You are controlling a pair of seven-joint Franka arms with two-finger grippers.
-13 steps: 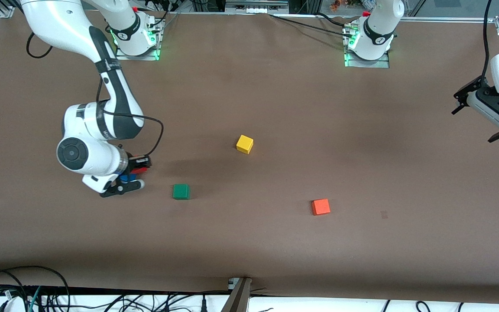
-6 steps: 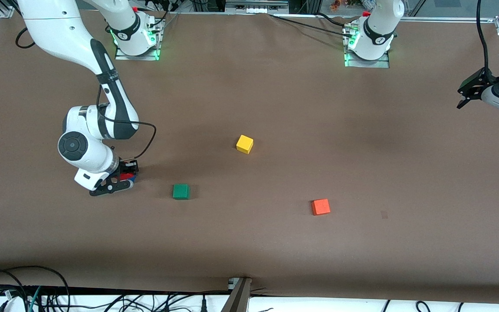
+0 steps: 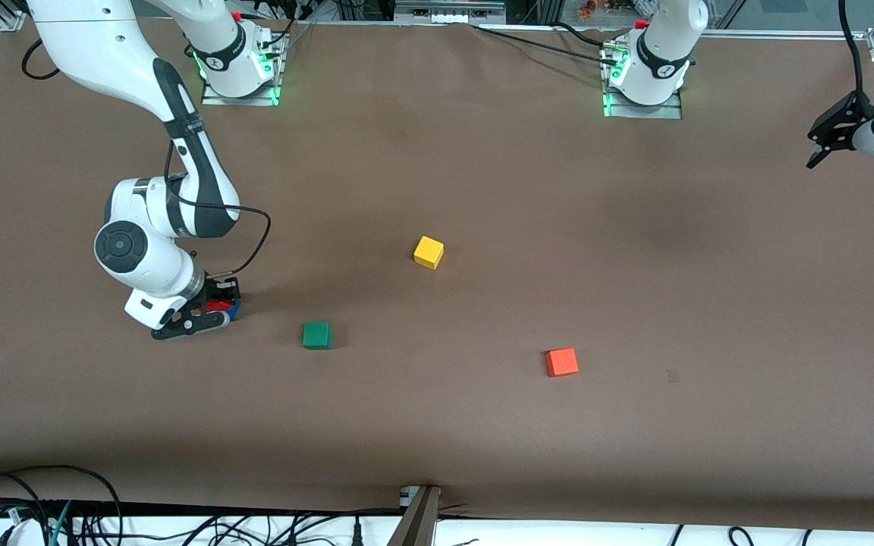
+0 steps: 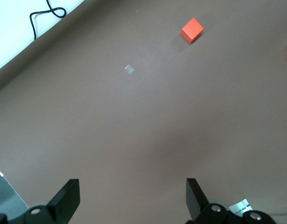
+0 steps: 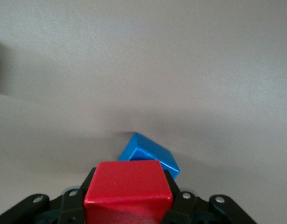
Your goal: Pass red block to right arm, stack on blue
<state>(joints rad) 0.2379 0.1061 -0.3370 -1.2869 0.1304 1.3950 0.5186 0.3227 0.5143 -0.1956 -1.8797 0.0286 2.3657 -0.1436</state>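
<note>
Right tool (image 3: 205, 307) is low at the right arm's end of the worktop (image 3: 482, 189), clamped on the red block (image 5: 128, 191). Right wrist view: both fingers (image 5: 173, 203) press the block's sides, block sits square between them. Blue cube (image 5: 150, 156) lies directly under the tool, on the worktop, turned at an angle to the red block. Red block is over the blue cube and overlaps its top; cannot tell whether the two touch. In the front view only slivers of red (image 3: 216, 306) and blue (image 3: 234, 307) show under the tool.

Left tool (image 3: 858, 155) is up in the air over the left arm's end of the worktop, jaws spread wide, nothing between them. Left wrist view shows both fingertips (image 4: 68, 198) well apart over bare brown surface. That arm is moving.

Other cubes, all clear of both tools:
- green cube (image 3: 317, 334), nearest to the right tool, toward the left arm's end from it
- yellow cube (image 3: 429, 252), near mid worktop
- orange cube (image 3: 562, 362), toward the left tool's end; also in the left wrist view (image 4: 192, 30)
</note>
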